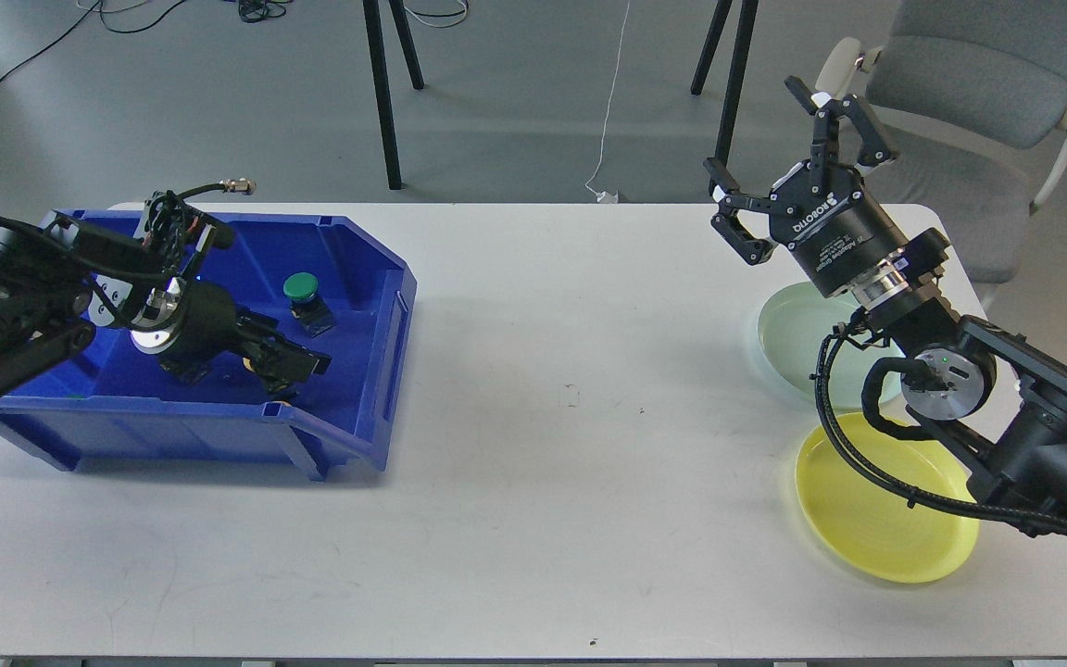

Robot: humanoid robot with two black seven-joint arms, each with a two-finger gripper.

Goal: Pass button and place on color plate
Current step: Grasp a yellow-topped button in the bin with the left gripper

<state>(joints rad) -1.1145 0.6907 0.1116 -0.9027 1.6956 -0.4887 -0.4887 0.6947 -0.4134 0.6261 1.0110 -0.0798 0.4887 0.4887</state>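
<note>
My left gripper (291, 363) is low inside the blue bin (362, 408), over the spot where the yellow button stood. That button is hidden under its dark fingers, and I cannot tell whether they are closed on it. A green button (300, 287) stands upright at the back of the bin. Only the black base (183, 372) of a second green button shows, behind my left wrist. My right gripper (750, 126) is open and empty, raised above the table's far right. The pale green plate (788, 333) and the yellow plate (876, 533) lie below my right arm.
The blue bin takes up the table's left side. A grey chair (969, 83) stands behind the right corner, and four black tripod legs (385, 102) stand on the floor behind the table. My right forearm and its cables hang over both plates.
</note>
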